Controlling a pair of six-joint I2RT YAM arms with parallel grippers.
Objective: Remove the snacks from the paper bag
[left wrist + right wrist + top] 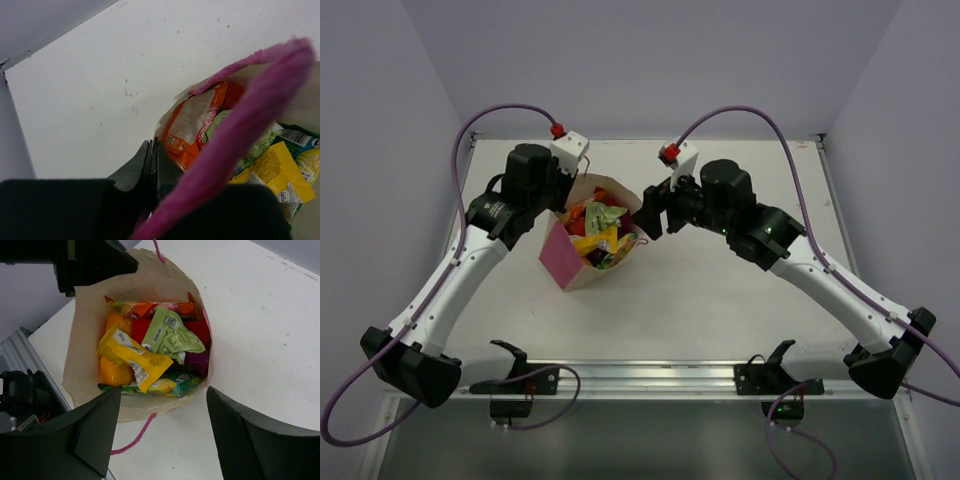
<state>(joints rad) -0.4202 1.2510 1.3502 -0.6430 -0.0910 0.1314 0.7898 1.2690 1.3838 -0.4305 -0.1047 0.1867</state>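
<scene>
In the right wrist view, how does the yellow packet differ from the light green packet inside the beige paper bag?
The glossy yellow packet is long and lies slanted, its white label showing; the light green packet is shorter and crumpled. The yellow packet overlaps an orange packet; the green packet lies over a red packet. Both rest on top of the heap inside the beige paper bag.
</scene>
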